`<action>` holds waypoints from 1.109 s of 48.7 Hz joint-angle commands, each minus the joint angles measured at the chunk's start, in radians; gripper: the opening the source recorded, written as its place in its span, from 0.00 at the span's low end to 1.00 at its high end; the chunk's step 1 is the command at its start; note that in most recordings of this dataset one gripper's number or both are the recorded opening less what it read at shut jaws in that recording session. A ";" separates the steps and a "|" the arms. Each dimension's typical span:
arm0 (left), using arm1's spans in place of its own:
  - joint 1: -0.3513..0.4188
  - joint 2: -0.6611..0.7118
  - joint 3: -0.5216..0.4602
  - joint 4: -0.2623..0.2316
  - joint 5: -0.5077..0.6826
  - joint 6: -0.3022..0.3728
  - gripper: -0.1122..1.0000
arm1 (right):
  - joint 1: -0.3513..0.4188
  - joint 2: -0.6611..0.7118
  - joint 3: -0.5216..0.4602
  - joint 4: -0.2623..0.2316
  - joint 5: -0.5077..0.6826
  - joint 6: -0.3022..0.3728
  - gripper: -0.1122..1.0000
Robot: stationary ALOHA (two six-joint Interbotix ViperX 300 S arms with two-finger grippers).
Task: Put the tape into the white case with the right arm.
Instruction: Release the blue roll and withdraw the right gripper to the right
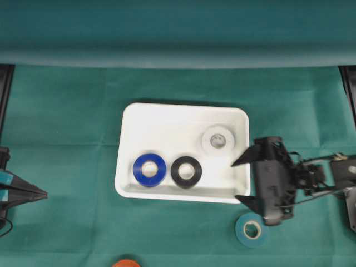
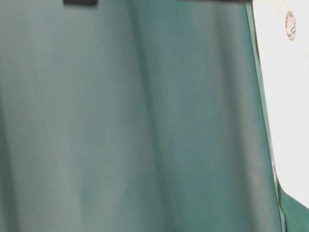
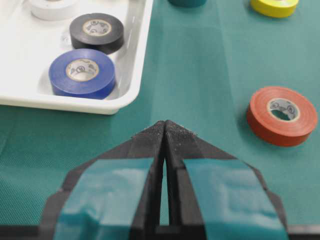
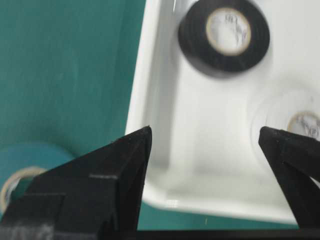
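The white case (image 1: pixel 161 128) lies mid-table and holds a blue tape roll (image 1: pixel 149 169), a black roll (image 1: pixel 186 171) and a white roll (image 1: pixel 217 140). My all-black right gripper (image 1: pixel 235 181) is open and empty, with its tips over the case's right rim. In the right wrist view the gripper (image 4: pixel 205 135) frames the case corner (image 4: pixel 200 150), with the black roll (image 4: pixel 225 32) and the white roll (image 4: pixel 300 122) ahead. A teal roll (image 1: pixel 251 229) lies on the cloth beside the gripper's body and also shows in the right wrist view (image 4: pixel 20 170). My left gripper (image 1: pixel 39 193), blue-banded, is shut at the left edge.
An orange roll (image 3: pixel 282 115) lies on the cloth ahead-right of the left gripper (image 3: pixel 165 125) and shows at the overhead view's bottom edge (image 1: pixel 127 263). A yellow roll (image 3: pixel 275 6) lies farther off. The green cloth covers the table.
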 commanded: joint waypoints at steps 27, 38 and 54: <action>0.012 0.008 -0.012 -0.003 -0.009 0.000 0.10 | -0.002 -0.310 0.259 0.003 -0.117 0.005 0.72; 0.014 0.008 -0.012 -0.003 -0.009 0.000 0.10 | -0.002 -0.314 0.267 0.006 -0.117 0.005 0.72; 0.014 0.008 -0.011 -0.003 -0.009 0.000 0.10 | 0.071 -0.368 0.318 0.008 -0.130 0.006 0.71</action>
